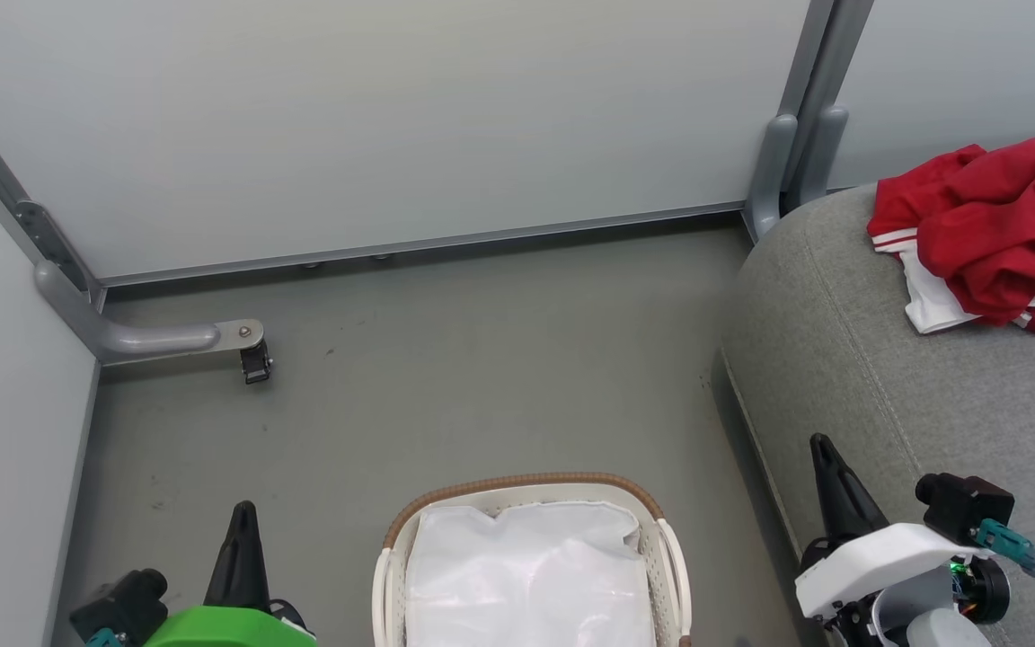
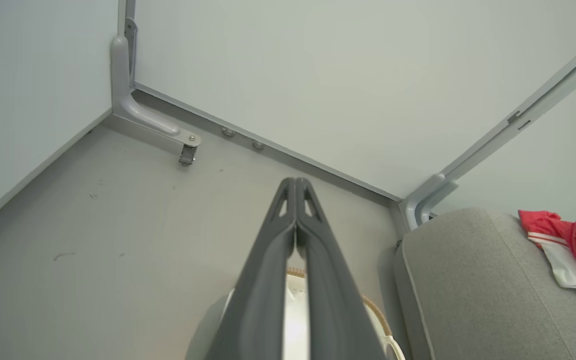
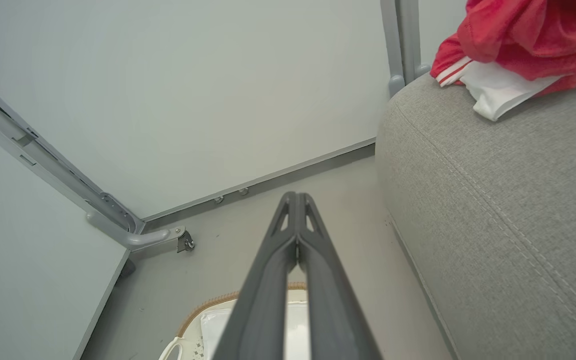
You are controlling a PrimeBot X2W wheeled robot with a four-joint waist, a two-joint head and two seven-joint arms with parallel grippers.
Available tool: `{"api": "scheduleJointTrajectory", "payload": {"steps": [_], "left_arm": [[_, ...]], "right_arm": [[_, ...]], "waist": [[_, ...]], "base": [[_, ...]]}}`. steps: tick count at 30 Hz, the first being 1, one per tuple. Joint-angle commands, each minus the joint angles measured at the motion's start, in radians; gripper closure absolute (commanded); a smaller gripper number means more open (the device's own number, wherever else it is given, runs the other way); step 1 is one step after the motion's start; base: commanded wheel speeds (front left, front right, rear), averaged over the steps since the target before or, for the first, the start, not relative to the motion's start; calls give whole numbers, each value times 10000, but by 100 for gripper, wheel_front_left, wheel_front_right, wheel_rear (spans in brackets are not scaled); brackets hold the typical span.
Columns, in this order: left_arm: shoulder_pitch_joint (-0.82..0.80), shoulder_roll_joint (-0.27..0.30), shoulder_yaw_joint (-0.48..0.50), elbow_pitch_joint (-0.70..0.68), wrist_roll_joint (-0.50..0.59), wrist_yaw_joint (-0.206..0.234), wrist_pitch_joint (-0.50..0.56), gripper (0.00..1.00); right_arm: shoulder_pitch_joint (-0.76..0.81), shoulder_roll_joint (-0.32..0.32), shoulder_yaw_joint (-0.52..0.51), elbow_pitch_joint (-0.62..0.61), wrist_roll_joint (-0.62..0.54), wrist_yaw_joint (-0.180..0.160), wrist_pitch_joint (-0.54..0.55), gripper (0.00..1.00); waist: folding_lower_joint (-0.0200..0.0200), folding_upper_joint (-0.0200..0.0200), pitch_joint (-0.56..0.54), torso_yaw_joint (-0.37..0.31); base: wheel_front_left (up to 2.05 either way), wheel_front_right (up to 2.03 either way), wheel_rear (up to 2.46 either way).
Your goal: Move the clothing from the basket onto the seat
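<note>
The red clothing [image 1: 998, 232] with white trim lies crumpled on the grey seat [image 1: 886, 359] at the right; it also shows in the left wrist view [image 2: 575, 250] and the right wrist view [image 3: 518, 45]. The white basket [image 1: 531, 490] with a brown woven rim stands on the floor at bottom centre, holding just its white liner [image 1: 526, 566]. My left gripper [image 1: 244, 512] is shut and empty, left of the basket. My right gripper [image 1: 821, 445] is shut and empty, over the seat's left edge. Both wrist views show the fingertips [image 2: 295, 182] [image 3: 296, 197] pressed together.
Pale partition walls enclose the grey floor [image 1: 482, 359] at the back and left. A grey metal foot with a small caster [image 1: 252, 359] juts out at the left corner. Another metal post [image 1: 796, 135] stands behind the seat.
</note>
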Motion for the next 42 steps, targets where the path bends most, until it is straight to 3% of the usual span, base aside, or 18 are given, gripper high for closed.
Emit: {"api": "scheduleJointTrajectory", "payload": {"steps": [1, 21, 42], "left_arm": [[-331, 33, 98, -156, -394, -58, 102, 100], [-689, 54, 562, -213, -3134, -207, 913, 100], [-967, 63, 940, -256, -5300, -320, 1570, 100]], "right_arm": [[-177, -75, -90, -199, 474, 0, 89, 100], [-227, -132, -502, -353, 3615, -3, 869, 100], [-251, -156, -863, -470, 6096, -5, 1515, 100]], "waist": [[0, 0, -2, -6], [0, 0, -36, -78], [0, 0, -69, -149]], "base": [[0, 0, 0], [0, 0, 0], [0, 0, 0]]}}
